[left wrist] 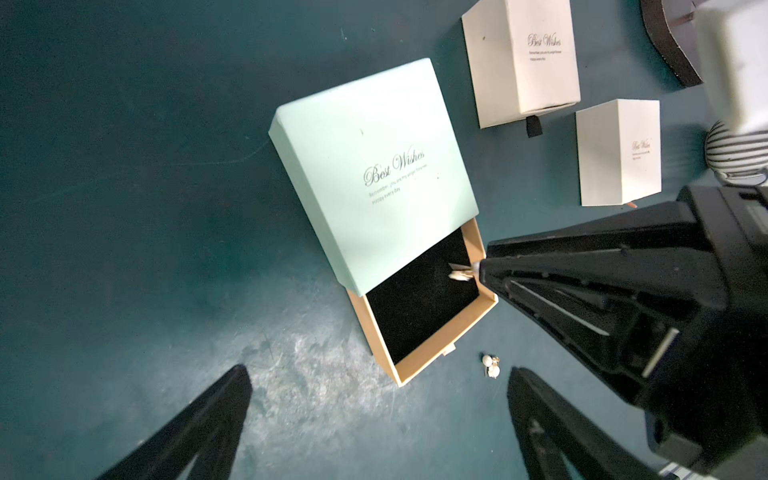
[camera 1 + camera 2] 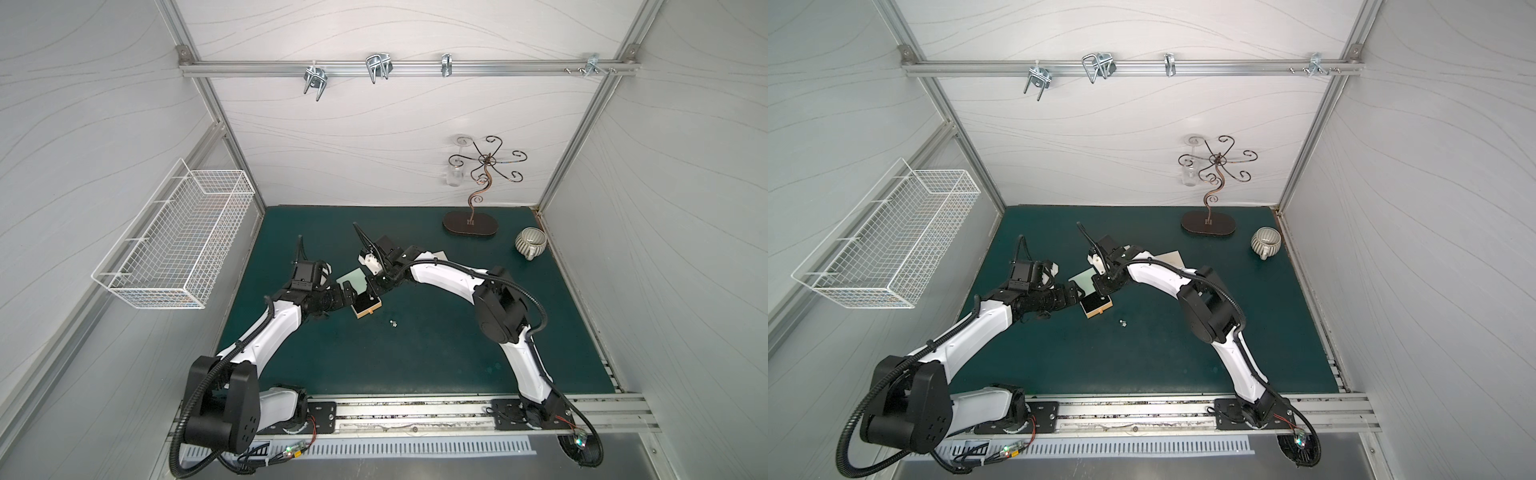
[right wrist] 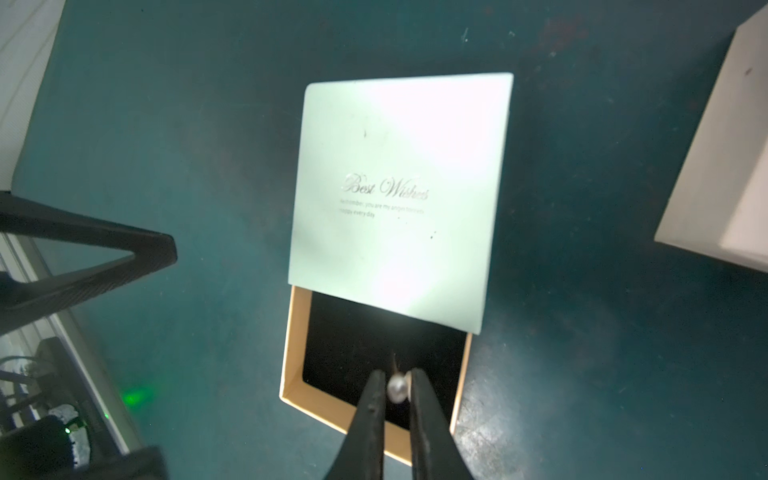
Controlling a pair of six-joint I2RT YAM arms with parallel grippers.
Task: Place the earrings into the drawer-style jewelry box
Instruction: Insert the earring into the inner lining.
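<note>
Right gripper (image 3: 398, 374), at the lower centre of its wrist view, stands with jaws narrow, closed on one pearl earring (image 3: 397, 390) pinched between the fingertips. Gripper and earring hang over the black lining of the drawer (image 3: 296, 374). Whether the earring touches the lining cannot be told. The drawer is tan card and is pulled partway out of the mint-green sleeve (image 3: 399, 199) of the jewelry box, which is lettered "Best Wishes" and fills the centre of that view. Left gripper (image 1: 378, 371), at the bottom of its wrist view, stands wide with nothing between its fingers, above the green mat (image 1: 124, 208) at the drawer's open end. Two loose earrings (image 1: 490, 366) lie together on the mat, just beside the drawer's front corner, at the lower centre-right of that view. In a top view they show as a pale speck at mid-frame. Two white boxes (image 1: 521, 58) sit at the upper right, well apart from the drawer.
</note>
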